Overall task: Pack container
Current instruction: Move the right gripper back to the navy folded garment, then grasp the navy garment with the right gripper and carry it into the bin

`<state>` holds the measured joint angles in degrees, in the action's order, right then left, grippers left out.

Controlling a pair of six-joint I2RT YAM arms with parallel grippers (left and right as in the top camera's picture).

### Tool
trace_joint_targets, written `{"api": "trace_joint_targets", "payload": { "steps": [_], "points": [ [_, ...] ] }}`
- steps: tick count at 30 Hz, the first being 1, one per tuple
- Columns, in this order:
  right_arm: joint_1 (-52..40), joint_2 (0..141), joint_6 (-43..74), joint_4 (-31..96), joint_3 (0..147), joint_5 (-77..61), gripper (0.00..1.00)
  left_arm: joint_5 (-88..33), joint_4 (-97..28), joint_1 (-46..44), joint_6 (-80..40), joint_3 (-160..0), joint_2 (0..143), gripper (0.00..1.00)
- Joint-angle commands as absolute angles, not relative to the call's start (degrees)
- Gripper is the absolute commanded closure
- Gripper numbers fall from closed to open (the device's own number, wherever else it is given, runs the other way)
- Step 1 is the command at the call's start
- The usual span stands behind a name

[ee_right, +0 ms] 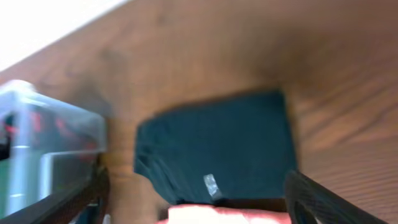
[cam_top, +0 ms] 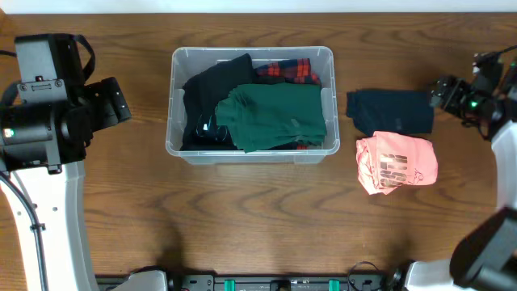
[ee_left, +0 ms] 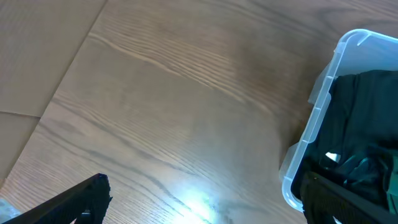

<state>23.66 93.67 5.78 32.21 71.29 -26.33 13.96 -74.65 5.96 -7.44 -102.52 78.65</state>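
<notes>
The dark wooden table fills the overhead frame, with a pale strip of wall along its top edge. Your left arm stands at the far left and your right arm comes in from the far right. The container sits upper centre, its long axis running left to right in frame. It already holds a black garment, a green garment lying on top and a red plaid garment at the back.

Two folded pieces lie outside it to the right, a navy garment and, touching its lower edge, a pink garment. So the packing looks roughly half done.

The coming move turns on this. The navy garment lies just left of your right gripper, between that claw and the container, its long side also left to right. Your right arm is by far the nearer. The right claw stands wide open with nothing in it. The left gripper, near the container's left wall, is also fully spread and empty.

The right wrist view, though blurred, shows a small pale tag on the navy cloth and a pink edge at the bottom, which the overhead misses. The left wrist view shows mostly bare wood and one container end with dark cloth inside.
</notes>
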Motion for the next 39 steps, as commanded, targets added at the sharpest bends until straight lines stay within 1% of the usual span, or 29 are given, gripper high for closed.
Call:
{"api": "trace_joint_targets", "payload": {
  "steps": [1,3,6,12,17,22,26,28,30,33,35,36,37,39],
  "points": [
    [23.94,99.33,5.56,31.94,71.24,-27.46,0.15,14.85,-74.78,6.20,-7.09,-102.89,78.65,0.02],
    [24.12,102.50,7.25,30.68,71.24,-24.62,0.15,14.85,-74.81,6.20,-7.09,-102.87,78.65,0.02],
    [25.15,105.80,7.84,27.33,71.24,-24.03,0.14,14.85,-74.78,6.20,-7.09,-102.87,78.65,0.02],
    [29.34,107.18,4.75,24.53,71.24,-25.54,0.09,14.85,-74.78,6.20,-7.09,-102.89,78.65,0.02],
    [30.81,109.58,2.83,25.36,71.24,-26.39,0.10,14.85,-74.81,6.20,-7.09,-102.87,78.65,0.02],
    [30.70,115.46,2.50,23.64,71.24,-33.58,0.12,14.85,-74.78,6.20,-7.09,-102.89,78.65,0.02],
    [30.68,119.48,2.50,22.22,71.24,-35.77,0.12,14.85,-74.78,6.20,-7.09,-102.89,78.65,0.02],
    [30.68,120.95,2.48,21.91,71.24,-38.96,0.13,14.85,-74.78,6.20,-7.11,-102.89,78.65,0.02],
    [30.28,122.65,2.48,21.58,71.24,-42.33,0.15,14.85,-74.78,6.20,-7.09,-102.89,78.65,0.02],
    [29.47,123.81,2.50,21.67,71.24,-42.26,0.17,14.85,-74.78,6.20,-7.09,-102.89,78.65,0.02],
    [28.73,124.29,2.50,21.93,71.24,-42.24,0.21,14.85,-74.81,6.20,-7.09,-102.89,78.65,0.02],
    [28.51,124.31,2.52,22.06,71.24,-42.24,0.26,14.85,-74.78,6.20,-7.09,-102.89,78.65,0.02],
    [28.42,124.29,2.72,22.31,71.24,-42.26,0.34,14.85,-74.81,6.20,-7.09,-102.89,78.65,0.02],
    [28.49,124.22,3.64,22.52,71.24,-42.24,0.57,14.85,-74.78,6.20,-7.09,-102.89,78.65,0.02]
  ]
}}
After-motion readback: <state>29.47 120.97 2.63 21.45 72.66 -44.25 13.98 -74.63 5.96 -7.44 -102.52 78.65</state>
